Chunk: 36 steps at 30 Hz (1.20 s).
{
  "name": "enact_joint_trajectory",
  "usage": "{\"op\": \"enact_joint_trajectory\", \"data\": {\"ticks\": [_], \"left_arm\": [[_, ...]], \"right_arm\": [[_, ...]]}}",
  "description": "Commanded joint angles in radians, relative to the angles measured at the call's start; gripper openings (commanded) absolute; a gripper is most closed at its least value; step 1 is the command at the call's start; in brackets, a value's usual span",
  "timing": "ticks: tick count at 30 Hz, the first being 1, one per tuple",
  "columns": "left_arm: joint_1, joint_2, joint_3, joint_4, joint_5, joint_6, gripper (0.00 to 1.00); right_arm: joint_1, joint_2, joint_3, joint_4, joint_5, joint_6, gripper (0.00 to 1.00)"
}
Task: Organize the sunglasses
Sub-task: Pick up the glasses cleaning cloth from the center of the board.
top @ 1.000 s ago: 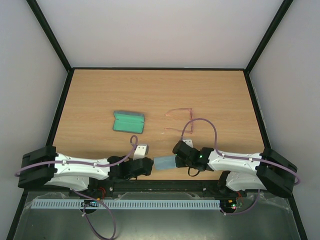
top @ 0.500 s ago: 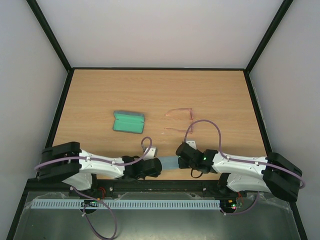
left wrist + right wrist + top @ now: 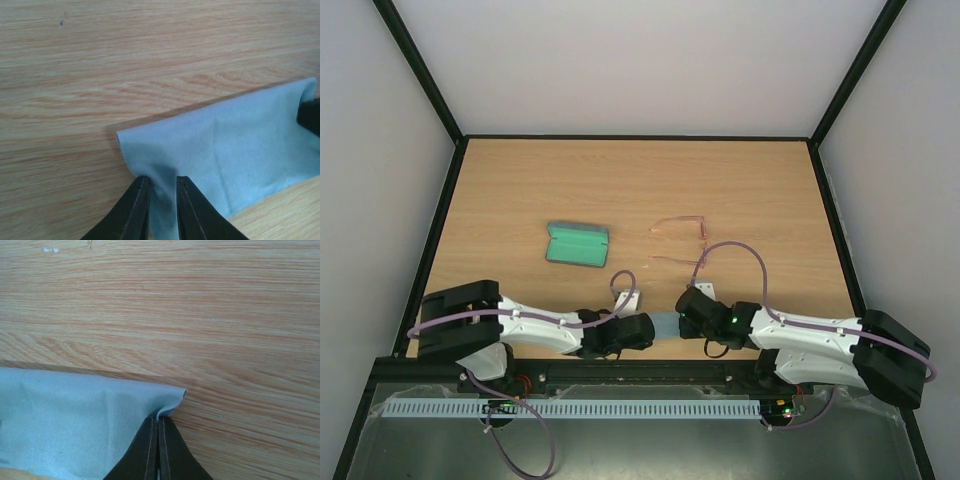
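Note:
The pinkish-red sunglasses (image 3: 678, 222) lie unfolded on the table, right of centre and far from both grippers. A blue-grey cloth (image 3: 665, 324) hangs between the two grippers near the front edge. My right gripper (image 3: 684, 312) is shut on the cloth's right corner (image 3: 170, 399), its tips (image 3: 158, 421) pressed together. My left gripper (image 3: 648, 330) is at the cloth's left end, its jaws (image 3: 161, 182) narrowly apart with a fold of cloth (image 3: 230, 145) bunched between them. The cloth casts a shadow on the wood below.
The grey-blue case (image 3: 577, 244) lies open with its green inside showing, left of centre. A black rail runs along the table's front edge (image 3: 640, 366) right by the grippers. Pale walls frame the table's sides.
My left arm has swung right until its fingers reached the cloth's left end. My right gripper, still holding the cloth, has shifted slightly to the right.

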Motion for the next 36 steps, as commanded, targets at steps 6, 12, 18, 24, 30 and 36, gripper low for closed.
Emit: {"op": "enact_joint_trajectory", "data": {"ticks": [6,12,18,24,30,36], "left_arm": [[0.008,0.073,-0.006,-0.066,0.014,-0.024,0.04],[0.01,0.026,-0.026,-0.081,-0.008,-0.037,0.02],[0.046,-0.058,-0.05,-0.11,-0.035,-0.021,0.02],[0.105,-0.154,-0.067,-0.141,-0.052,0.021,0.03],[0.171,-0.228,-0.07,-0.171,-0.055,0.071,0.02],[0.276,-0.329,-0.073,-0.21,-0.047,0.139,0.03]], "right_arm": [[0.005,-0.006,-0.023,-0.059,-0.008,-0.007,0.01],[0.005,-0.004,-0.019,-0.049,-0.014,-0.011,0.01],[0.005,0.015,0.016,-0.024,-0.016,-0.02,0.01],[0.005,0.109,0.088,0.029,-0.025,-0.041,0.02],[0.005,0.237,0.228,0.046,-0.006,-0.077,0.01],[-0.014,0.353,0.429,-0.003,0.006,-0.142,0.01]]}}
